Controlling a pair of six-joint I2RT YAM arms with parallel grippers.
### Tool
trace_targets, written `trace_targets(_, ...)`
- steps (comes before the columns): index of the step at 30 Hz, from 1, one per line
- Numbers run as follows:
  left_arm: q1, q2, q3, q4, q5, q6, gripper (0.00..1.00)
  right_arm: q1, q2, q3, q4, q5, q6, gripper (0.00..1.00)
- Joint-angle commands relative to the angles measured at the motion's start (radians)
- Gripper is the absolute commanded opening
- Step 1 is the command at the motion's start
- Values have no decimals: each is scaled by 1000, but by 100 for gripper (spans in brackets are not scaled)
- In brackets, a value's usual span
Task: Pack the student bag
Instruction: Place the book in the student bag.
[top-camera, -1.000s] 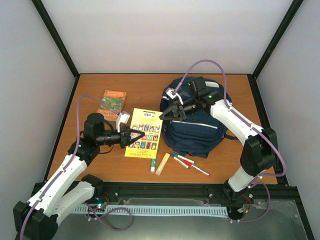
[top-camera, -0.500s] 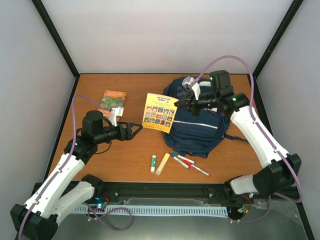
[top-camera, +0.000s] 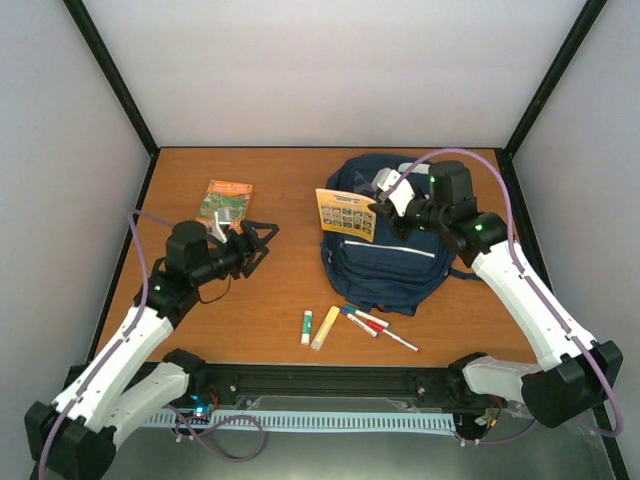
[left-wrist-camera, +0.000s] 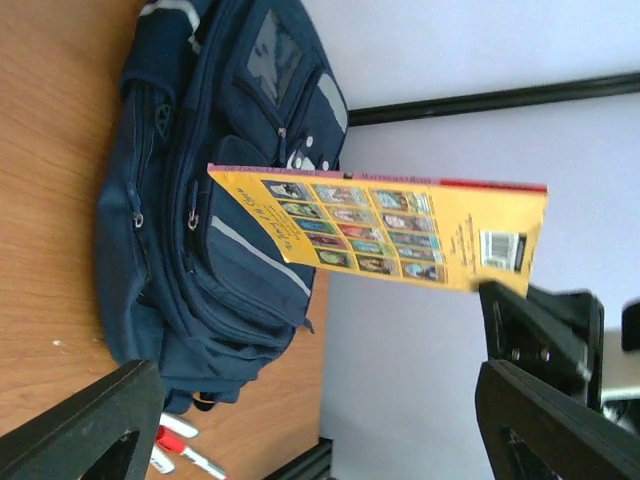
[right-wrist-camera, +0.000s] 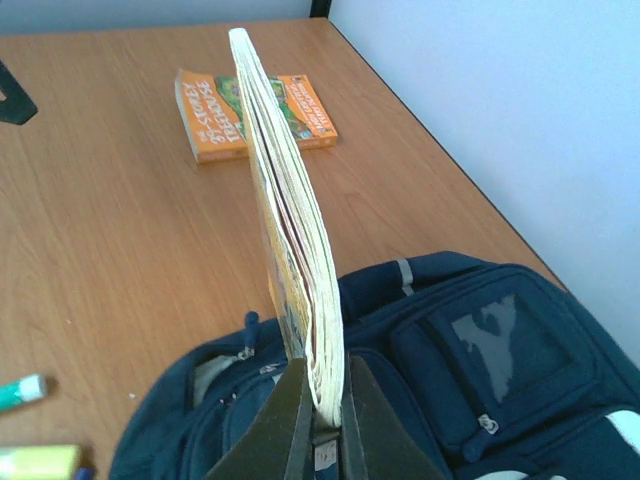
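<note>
Student bag (top-camera: 392, 270) lies right of centre on the table (top-camera: 280, 295). Since a second ago, the left gripper (top-camera: 262, 238) has released and backed off, jaws spread wide. The right gripper (top-camera: 380, 215), pinching the yellow book (top-camera: 346, 213), has raised it on edge over the bag. Handover looks done; left gripper likely takes the book again next. Compartment opening unclear.
</note>
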Motion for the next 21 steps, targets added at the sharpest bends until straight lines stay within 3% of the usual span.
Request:
trace_targets(1,-7,98,16,147,55,-222,88,38,-45,-29,68,96,-116,3)
trace_targets(9,-7,323,103,239,148,-342,80,130,-52,-38,19,124,-245,3)
trace_targets(16,-10,462,123,421,234,-478,79,191,-48,-59,19,152,-268,3)
trace_targets(21,-29,524,168,446,287,-518,78,224,-32,-76,51,207,-271,3)
